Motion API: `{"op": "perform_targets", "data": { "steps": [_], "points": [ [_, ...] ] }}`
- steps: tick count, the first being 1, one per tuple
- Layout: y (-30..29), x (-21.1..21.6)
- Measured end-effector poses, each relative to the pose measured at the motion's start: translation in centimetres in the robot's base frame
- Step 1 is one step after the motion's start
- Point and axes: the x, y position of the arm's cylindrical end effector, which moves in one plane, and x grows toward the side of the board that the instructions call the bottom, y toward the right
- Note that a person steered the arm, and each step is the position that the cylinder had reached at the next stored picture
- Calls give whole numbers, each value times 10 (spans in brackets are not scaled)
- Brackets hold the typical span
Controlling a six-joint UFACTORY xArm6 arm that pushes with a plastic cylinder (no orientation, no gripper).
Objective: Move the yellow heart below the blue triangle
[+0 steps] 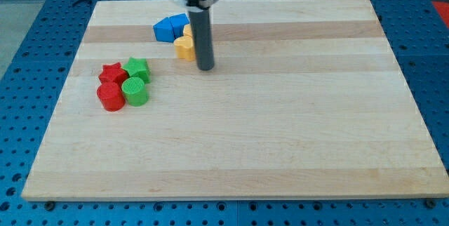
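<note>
The yellow heart [184, 47] lies near the board's top, just left of my rod and partly hidden by it. A blue block [171, 27], whose exact shape I cannot make out, touches it on its upper left. A second yellow block [187, 30] peeks out between the blue block and the rod. My tip [205, 67] rests on the board just right of and slightly below the yellow heart, close to touching it.
A cluster sits at the view's left: a red star [111, 72], a green star [137, 67], a red cylinder [111, 97] and a green cylinder [135, 91]. The wooden board [280, 128] lies on a blue perforated table.
</note>
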Motion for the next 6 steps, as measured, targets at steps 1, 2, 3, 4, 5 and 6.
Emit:
{"op": "perform_targets", "data": {
  "steps": [1, 2, 3, 4, 5, 6],
  "points": [
    [-1, -8],
    [-29, -12],
    [-60, -13],
    [-81, -15],
    [-84, -15],
    [-85, -15]
  ]
}}
